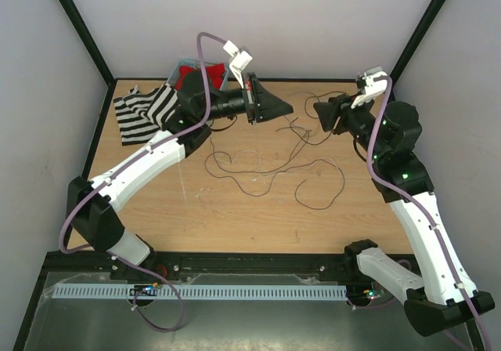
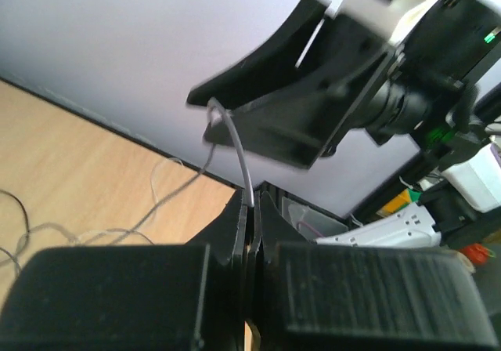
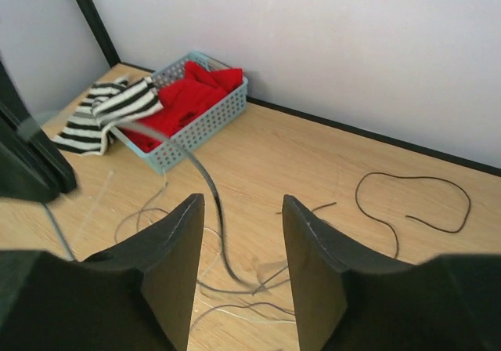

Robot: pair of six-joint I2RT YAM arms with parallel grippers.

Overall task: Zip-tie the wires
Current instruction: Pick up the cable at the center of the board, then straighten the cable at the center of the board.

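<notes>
Zip-tying looks barely begun: the thin, dark and pale looping wires [image 1: 266,171] sprawl unbundled on the wooden table [image 1: 235,226], with the thin white plastic zip tie [image 1: 182,182] seemingly lying apart beside the left arm. The left gripper [image 2: 249,200] pinches 1 grey strand of them; the right gripper [image 3: 241,206] stands with jaws parted, gripping nothing.

The light-brown wood-grain bench [image 1: 235,226] looks smooth and matt, the pale-blue lattice basket [image 3: 207,124] moulded plastic, the red cloth [image 3: 184,100] and black-and-white striped cloth [image 1: 145,114] soft fabric, the thin grey zip tie [image 2: 241,159] smooth plastic.
</notes>
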